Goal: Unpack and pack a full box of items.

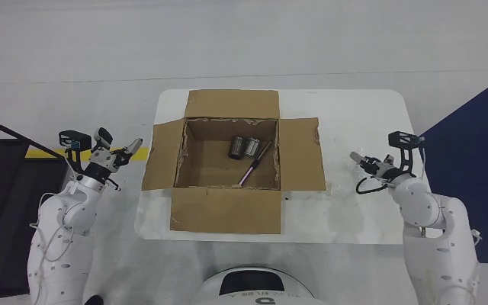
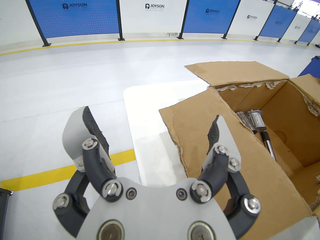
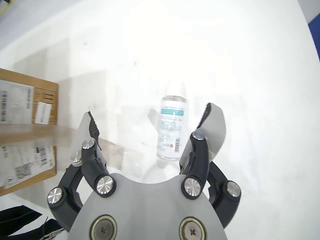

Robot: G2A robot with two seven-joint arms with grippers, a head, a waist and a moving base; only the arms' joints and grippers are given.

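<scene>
Overhead, an open cardboard box [image 1: 225, 210] sits at the middle of a white table [image 1: 358, 114], its flaps spread outward, with short metal cylinders [image 1: 242, 147] and a slim dark rod [image 1: 254, 166] lying close together on its bottom. The left gripper [image 2: 152, 121] hovers by the table's edge beside the box, fingers spread wide and holding nothing. One fingertip shows against a box flap, the other against the room's floor, with the table's corner in the gap between them. The right gripper [image 3: 150, 113] hangs over the table on the box's opposite side, its fingers likewise spread wide and empty. A clear bottle [image 3: 171, 128] with a white label lies on its side on the tabletop, seen in the gap between those fingers and nearer to one of them. Whether it touches that finger cannot be told. A flap of the box bearing labels lies just outside the other finger.
</scene>
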